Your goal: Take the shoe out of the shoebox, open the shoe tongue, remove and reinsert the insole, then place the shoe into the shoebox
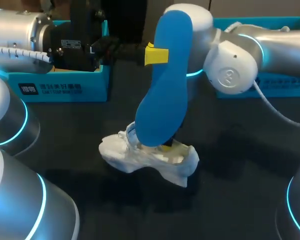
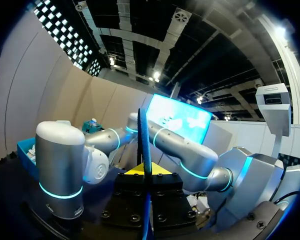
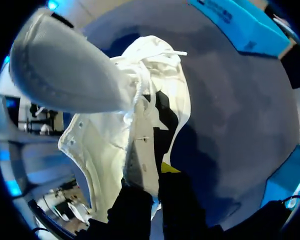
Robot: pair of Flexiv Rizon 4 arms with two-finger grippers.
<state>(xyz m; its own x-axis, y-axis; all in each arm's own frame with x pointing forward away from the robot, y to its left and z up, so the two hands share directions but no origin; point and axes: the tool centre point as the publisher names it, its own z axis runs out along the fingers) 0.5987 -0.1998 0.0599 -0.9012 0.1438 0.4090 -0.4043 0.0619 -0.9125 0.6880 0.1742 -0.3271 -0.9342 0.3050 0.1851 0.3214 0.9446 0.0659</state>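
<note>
Insole (image 1: 165, 80) in left gripper (image 1: 156, 55): plain bright blue on one face, black on the other. Gripper tips yellow, bodies black. Shoe (image 1: 150, 157) at right gripper (image 3: 152, 175): white all over, laces white, pale inside. Table (image 1: 230, 165) under it: black. Boxes (image 1: 65, 87) beyond grippers: teal. Arms (image 1: 240, 55): silver-white, cyan light rings.

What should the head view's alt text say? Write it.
The left gripper holds a blue insole upright above a white shoe on the dark table. The right gripper is at the shoe, mostly hidden behind the insole. Two teal boxes stand behind.
</note>
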